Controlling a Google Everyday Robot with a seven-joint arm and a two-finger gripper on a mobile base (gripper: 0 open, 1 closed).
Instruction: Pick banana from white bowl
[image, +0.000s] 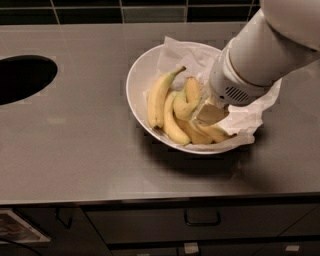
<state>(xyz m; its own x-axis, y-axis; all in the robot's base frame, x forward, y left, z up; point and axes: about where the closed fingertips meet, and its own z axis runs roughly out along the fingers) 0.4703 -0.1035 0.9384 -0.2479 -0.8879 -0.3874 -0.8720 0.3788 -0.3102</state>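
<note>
The white bowl (136, 80) stands on the steel counter, lined on its right side with crumpled white paper (245, 117). Several yellow bananas (158, 98) lie in it, side by side. My gripper (210, 114) reaches down into the bowl from the upper right, its tip among the bananas on the right side, touching a short curved banana (188, 98). The white arm (260, 55) hides the bowl's far right rim and part of the paper.
A dark round hole (22, 77) is cut in the grey counter (75, 145) at the left. Dark tiles run along the back wall. Below the counter's front edge are drawers with a handle (202, 218).
</note>
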